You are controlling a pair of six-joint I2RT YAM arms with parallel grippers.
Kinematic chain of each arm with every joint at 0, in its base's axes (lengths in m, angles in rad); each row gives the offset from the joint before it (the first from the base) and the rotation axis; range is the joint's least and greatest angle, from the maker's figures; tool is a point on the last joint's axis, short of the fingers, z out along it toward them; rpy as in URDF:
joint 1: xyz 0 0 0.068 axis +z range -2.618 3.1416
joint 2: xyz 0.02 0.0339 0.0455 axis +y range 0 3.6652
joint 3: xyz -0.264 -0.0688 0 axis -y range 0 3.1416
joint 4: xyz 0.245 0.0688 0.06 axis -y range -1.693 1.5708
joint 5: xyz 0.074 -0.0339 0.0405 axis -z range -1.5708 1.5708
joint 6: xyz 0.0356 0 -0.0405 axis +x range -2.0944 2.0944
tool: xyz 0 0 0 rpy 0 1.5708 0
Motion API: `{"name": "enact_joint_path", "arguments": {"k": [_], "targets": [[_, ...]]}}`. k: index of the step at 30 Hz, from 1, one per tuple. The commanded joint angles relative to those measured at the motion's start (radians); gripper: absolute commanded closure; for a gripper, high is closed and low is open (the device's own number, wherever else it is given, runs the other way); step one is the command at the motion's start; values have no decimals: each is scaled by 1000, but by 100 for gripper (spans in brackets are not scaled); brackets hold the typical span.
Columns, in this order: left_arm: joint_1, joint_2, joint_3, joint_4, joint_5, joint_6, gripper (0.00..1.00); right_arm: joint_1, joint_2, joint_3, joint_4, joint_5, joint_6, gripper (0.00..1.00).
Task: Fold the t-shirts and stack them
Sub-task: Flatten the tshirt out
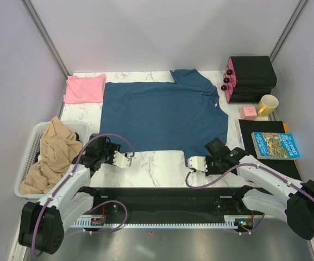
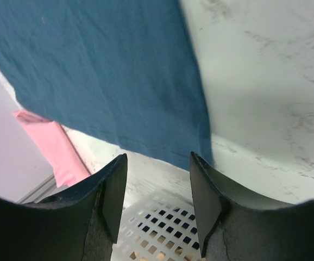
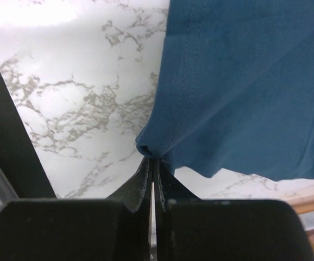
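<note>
Large teal t-shirt (image 1: 162, 114) spread flat, pink t-shirt (image 1: 85, 88) folded

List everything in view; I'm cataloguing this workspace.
teal-blue t-shirt: one, teal-blue, spread mid-table
pink t-shirt: one, pink, far-left corner
basket: one, white, left edge
cloth: one, tan, inside basket
boxes: stacked, count unclear, black, far right
mug: one, yellow, before boxes
block: one, pink, beside mug
book: one, blue, on mat
mat: one, black, right edge
table: one, white marble, underneath everything
left tool: one, black, open beside teal-blue t-shirt's near-left corner
right tool: one, black, shut on teal-blue t-shirt's near-right corner
</note>
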State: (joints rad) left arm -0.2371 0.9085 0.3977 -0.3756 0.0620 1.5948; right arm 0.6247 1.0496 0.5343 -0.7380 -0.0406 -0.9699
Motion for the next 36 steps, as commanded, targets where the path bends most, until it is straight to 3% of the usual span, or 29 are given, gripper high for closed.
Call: {"name": "enact_joint_path", "arguments": {"k": [1,9,15,20,31,34,36], "targets": [[4,-19,44,-104,99,22,43,3,-4,72,-51,65,-61,98],[24,36,56,-185,32,59,43,3,29,125,-60,94,-47,99],[42,148,165,-283,53,-56,41,3,41,136,-63,107,-55,98],[55,213,150,-160,13,-91,39,3,69,165,-61,113,-46,97],[160,306,59,26,-47,-15,39,3,92,191,-61,133,-52,96],[173,332,73,26,-39,-13,43,3,99,201,-61,136,-52,98],[180,340,82,21,-24,-9,55,3,101,202,-61,140,-56,98]]}}
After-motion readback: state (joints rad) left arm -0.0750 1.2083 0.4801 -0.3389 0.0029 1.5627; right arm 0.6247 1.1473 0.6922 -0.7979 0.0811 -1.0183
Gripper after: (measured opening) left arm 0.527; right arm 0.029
